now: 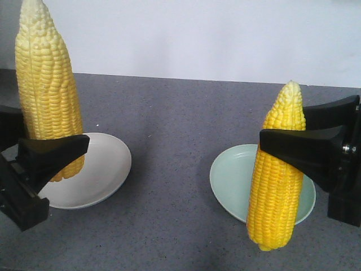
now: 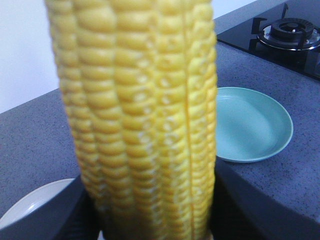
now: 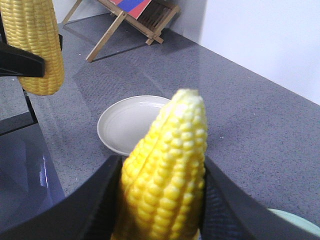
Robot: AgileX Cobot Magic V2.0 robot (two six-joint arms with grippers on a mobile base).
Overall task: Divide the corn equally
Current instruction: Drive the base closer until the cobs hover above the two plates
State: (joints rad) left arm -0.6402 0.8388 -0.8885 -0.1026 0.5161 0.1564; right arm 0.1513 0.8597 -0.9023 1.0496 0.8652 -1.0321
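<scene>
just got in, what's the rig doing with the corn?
The left gripper holds one bright yellow corn cob upright above the white round plate. The right gripper holds a second yellow cob upright above the pale green round plate. Both plates are empty; nothing is placed yet.

Open bench (image 1: 175, 147) runs between white plate (image 1: 107, 164) and green plate (image 1: 231, 175). Upright left cob (image 1: 48, 84) in left hand (image 1: 53, 141) and right cob (image 1: 279, 197) in right hand (image 1: 287, 138) flank it.

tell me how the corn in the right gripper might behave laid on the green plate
Probably stiff: the corn holds straight, clamped by the right gripper. Round and tapered, it may roll on the shallow green plate.
</scene>
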